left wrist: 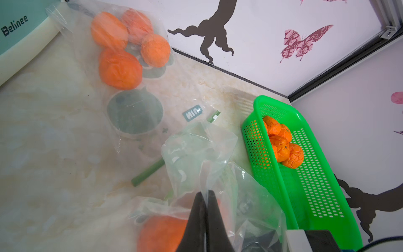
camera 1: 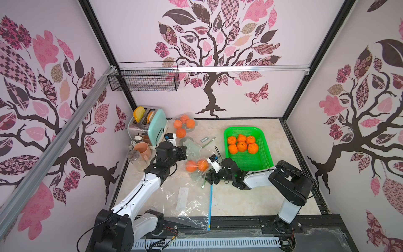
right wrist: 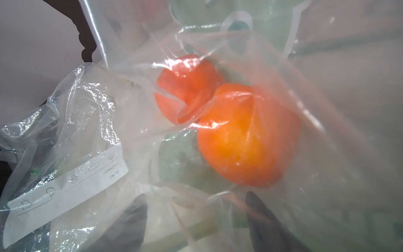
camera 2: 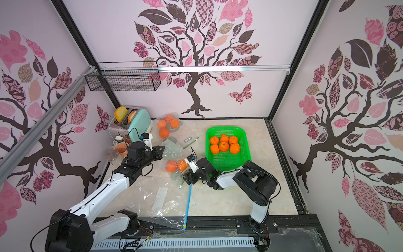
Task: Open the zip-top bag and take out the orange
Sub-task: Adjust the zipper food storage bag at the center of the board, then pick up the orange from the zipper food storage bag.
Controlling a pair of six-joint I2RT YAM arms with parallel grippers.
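Observation:
The clear zip-top bag (camera 1: 194, 172) lies mid-table with two oranges inside, one orange (camera 1: 191, 166) beside the other (camera 1: 202, 165). My left gripper (camera 1: 183, 151) is shut on a pinch of the bag's film, which rises from between its tips (left wrist: 206, 193) in the left wrist view. On the bag's other side my right gripper (camera 1: 208, 175) stands open, fingers spread. In the right wrist view cloudy film covers both fingers (right wrist: 259, 209), the bag's green zip strip (right wrist: 196, 231) runs between them, and the nearer orange (right wrist: 244, 135) sits just beyond the tips (right wrist: 196, 204).
A green basket (camera 1: 255, 161) with several oranges stands at the right. A second bag of oranges (camera 1: 183, 125) lies at the back by the toaster (camera 1: 152, 127) and pink mug (camera 1: 142, 150). An empty clear bag (camera 1: 185, 203) with a blue strip lies at the front edge.

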